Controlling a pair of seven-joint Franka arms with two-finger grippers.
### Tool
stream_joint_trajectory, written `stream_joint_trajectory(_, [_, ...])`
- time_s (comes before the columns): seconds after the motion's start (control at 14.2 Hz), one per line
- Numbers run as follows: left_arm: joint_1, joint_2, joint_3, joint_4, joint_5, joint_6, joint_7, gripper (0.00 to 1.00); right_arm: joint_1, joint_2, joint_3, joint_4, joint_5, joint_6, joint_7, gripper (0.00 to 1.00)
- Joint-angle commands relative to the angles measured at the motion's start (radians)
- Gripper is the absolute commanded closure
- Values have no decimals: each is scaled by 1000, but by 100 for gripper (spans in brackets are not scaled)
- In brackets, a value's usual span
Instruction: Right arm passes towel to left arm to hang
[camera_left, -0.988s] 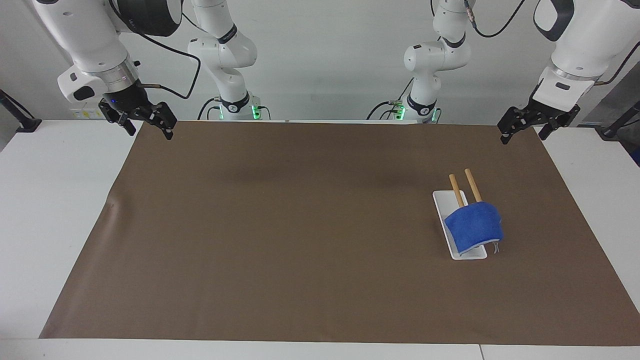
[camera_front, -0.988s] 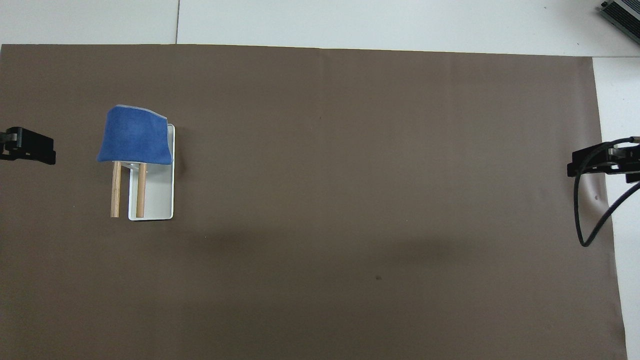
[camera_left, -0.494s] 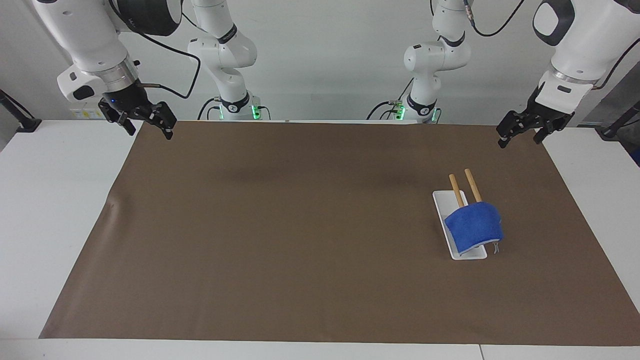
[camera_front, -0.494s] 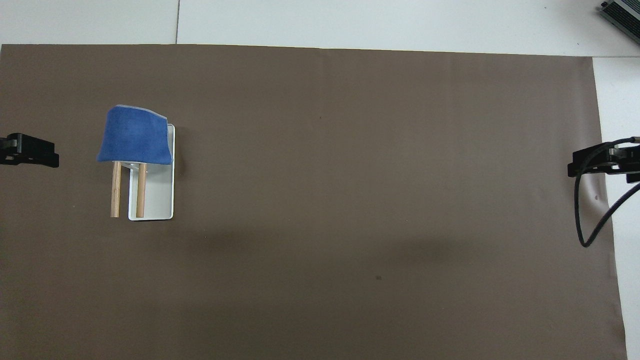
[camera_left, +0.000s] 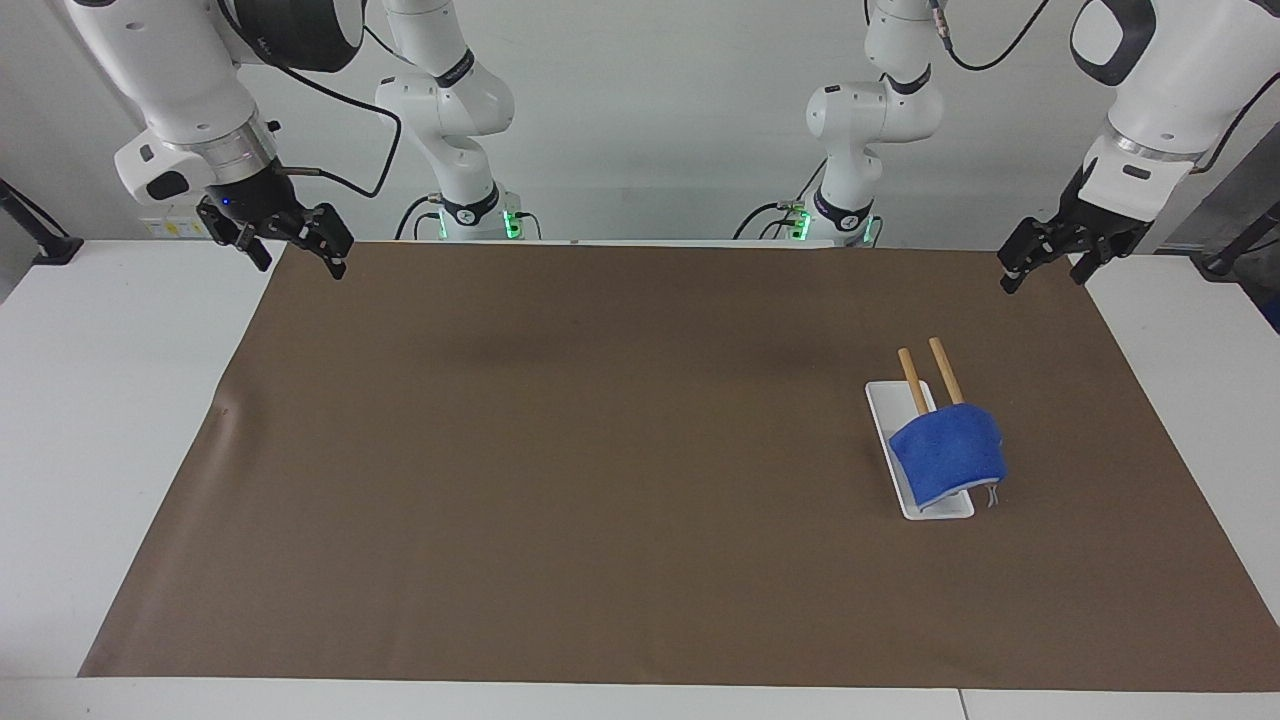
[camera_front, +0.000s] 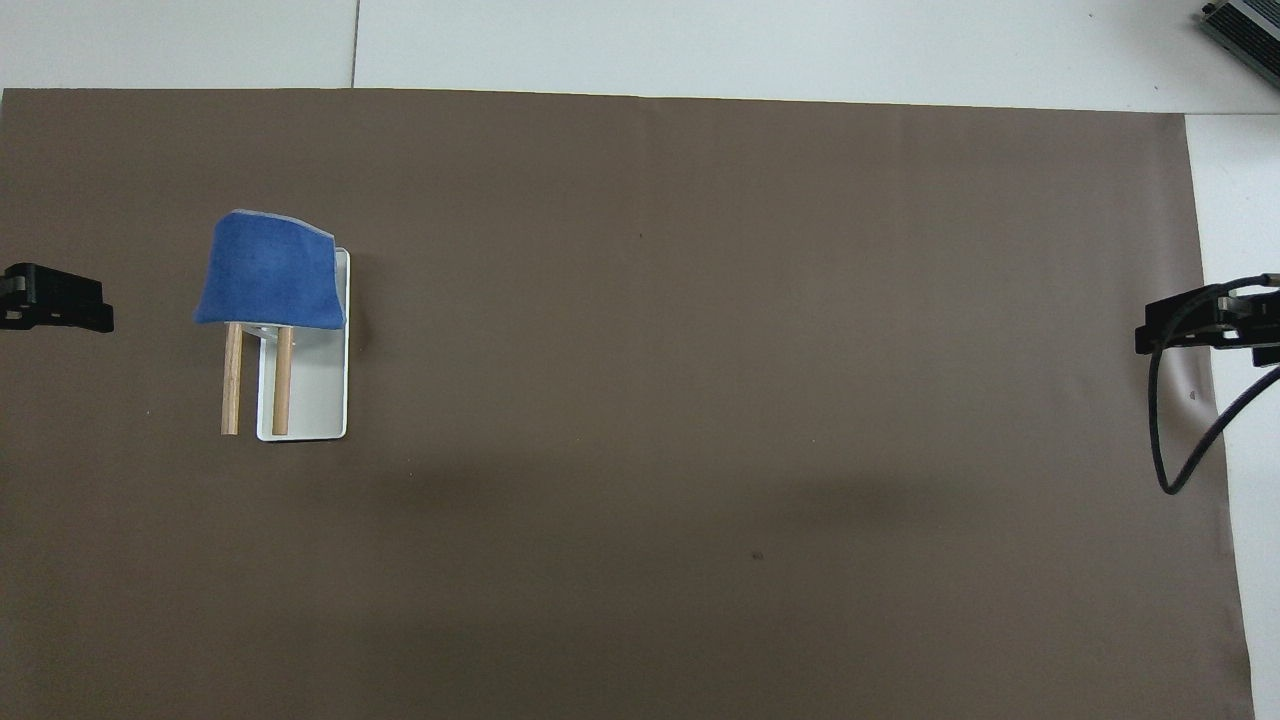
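Note:
The blue towel (camera_left: 948, 450) hangs draped over the two wooden rods (camera_left: 940, 365) of a small rack with a white base (camera_left: 890, 410), toward the left arm's end of the table. It shows in the overhead view too (camera_front: 268, 272). My left gripper (camera_left: 1042, 280) is open and empty, raised over the brown mat's corner at its own end, apart from the towel. My right gripper (camera_left: 300, 268), with the blue light, is open and empty over the mat's corner at the right arm's end.
A brown mat (camera_left: 600, 450) covers most of the white table (camera_left: 100, 450). The right arm's long black cable (camera_front: 1170, 440) loops down over the mat's edge. The lower parts of my two white arms stand at the robots' end.
My left gripper has stayed over its corner of the mat. The right gripper and the towel have not moved.

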Motion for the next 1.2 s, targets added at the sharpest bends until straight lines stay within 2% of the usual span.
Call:
stream_joint_trajectory(0.0, [37,-23,-38,-29,-9,22,-12,0,-4,-27,0,-32,-2,10,-15,0])
stream_joint_trajectory(0.35, [79,-22,-95,-29,-7,23,2,0,-4,-27,2,-30,-2,10,-13,0])
stream_joint_trajectory(0.71, [80,-22,-99,-30,-3,22,80,0,-4,-27,2,-30,-2,10,-13,0])
stream_joint_trajectory(1.13, [80,-25,-99,-35,-3,22,80,0,-4,-29,2,-30,0,12,-15,0])
